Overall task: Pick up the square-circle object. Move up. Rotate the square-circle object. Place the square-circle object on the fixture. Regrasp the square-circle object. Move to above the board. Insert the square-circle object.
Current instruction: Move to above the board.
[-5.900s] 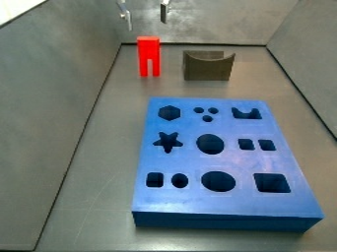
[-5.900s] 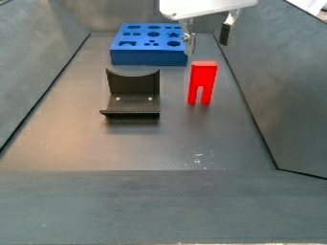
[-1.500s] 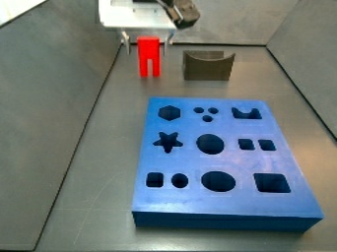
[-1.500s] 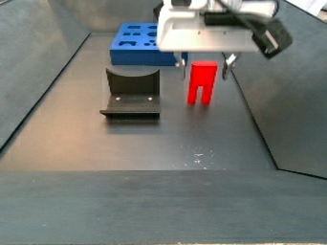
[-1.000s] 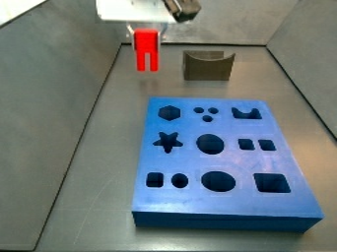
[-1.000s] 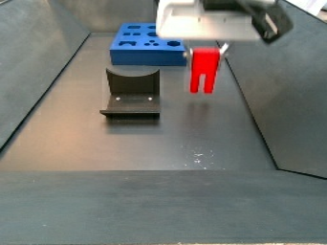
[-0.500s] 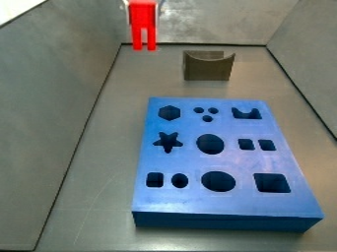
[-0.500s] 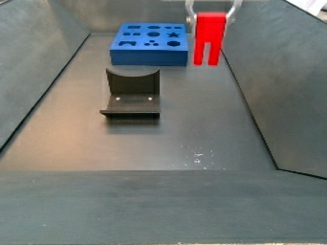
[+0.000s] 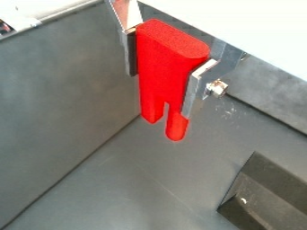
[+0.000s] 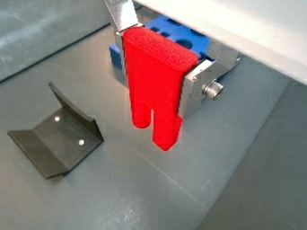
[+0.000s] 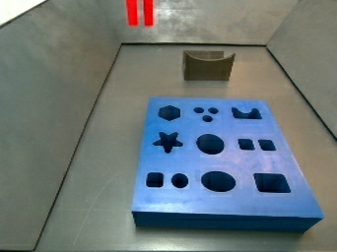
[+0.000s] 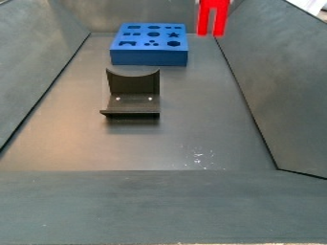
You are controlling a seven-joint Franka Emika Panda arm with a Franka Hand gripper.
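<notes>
**Red piece held high in my claw, prongs down**

My claw (image 9: pixel 162 56) is closed on the square-circle object (image 9: pixel 163 79). In both wrist views I see my two flat silver fingers (image 9: pixel 202 83) pressing on opposite sides of the upper part of the red block (image 10: pixel 159 83), and its two short prongs hang free below, pointing toward the floor. The piece stands upright between the fingers, not tilted as far as I can tell.

In both side views only the lower end of the red object (image 11: pixel 137 12) shows, at the upper edge of the picture; my claw itself is outside of these views. The two prongs (image 12: pixel 213 19) are clearly visible there, and the piece is well above the floor and touches nothing below it.

The fixture (image 11: pixel 207 65) stands on the grey floor near the back wall, with its curved notch open at the top. In a side view it looks like a dark bracket on a base plate (image 12: pixel 130 93), and in a wrist view I see it (image 10: pixel 57 131) on the floor to the side of the hanging prongs, well apart from them.

The board (image 11: pixel 223 160) lies flat on the floor, its holes all empty: a hexagon, a star, circles and squares. In a wrist view a small blue part of it (image 10: pixel 182 34) shows behind my fingers.
</notes>
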